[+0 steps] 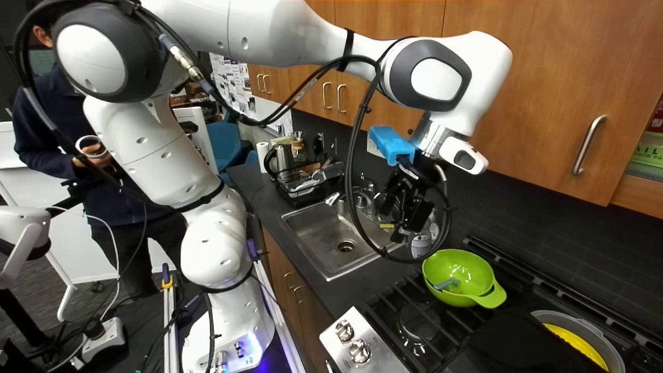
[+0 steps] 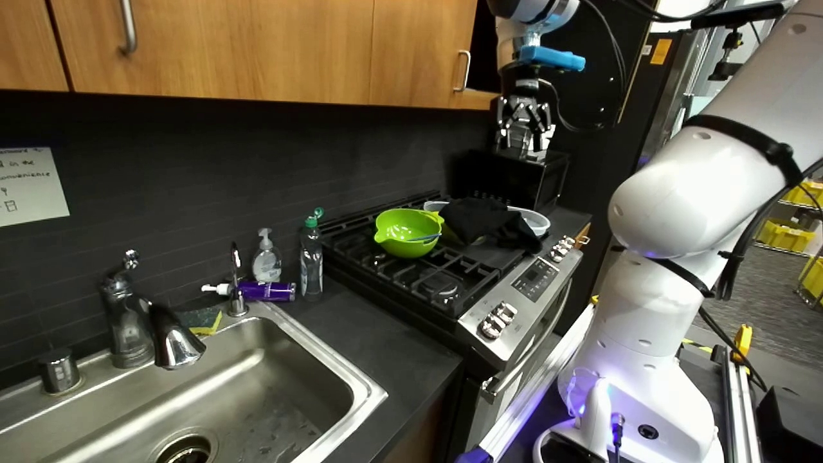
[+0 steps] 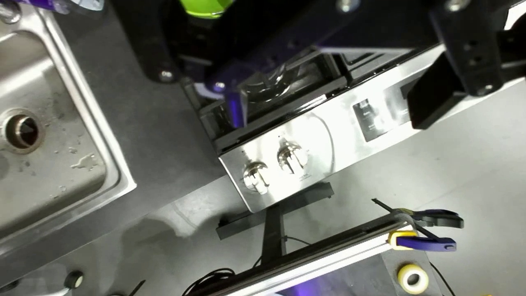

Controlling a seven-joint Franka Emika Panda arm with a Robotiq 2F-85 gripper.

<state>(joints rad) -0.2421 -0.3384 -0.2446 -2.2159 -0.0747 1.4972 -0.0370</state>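
And there's the gripper [image 3: 331, 115], up in the air on the stove side of the counter [image 2: 386, 328], its fingers [image 3: 435, 94] spread wide, with nothing caught in the gap! Look down past them in the wrist view: there's the control panel [image 3: 341, 135] and, just beside it, the counter's front corner. Nearest item of note, the green bowl [image 1: 461, 267], sitting on the stove [image 2: 443, 283] just past the counter's stove-side edge, toward the back, well apart from the gripper. Inside the bowl, a blue-grey utensil [image 1: 446, 284], too small to make out fully. Further from that same edge, a black cloth [image 2: 485, 222] sprawls over a grey tub [image 1: 611, 344], some yellow showing inside the tub. Swing to the counter's back edge: a dish soap bottle [image 2: 312, 257] upright at the back corner beside the stove, a clear pump bottle [image 2: 267, 260] standing near it, and a purple bottle [image 2: 267, 291] flat on its side! The sink [image 2: 321, 354] is set into the counter, rim close to the front edge, a yellow sponge [image 2: 209, 326] at its rear. Down at the counter's far end, in an exterior view, a steel kettle [image 1: 282, 158] stands just beside the paper towel roll [image 1: 262, 155], while well off the front edge a person [image 1: 46, 134] stands behind the arm [image 1: 155, 155].
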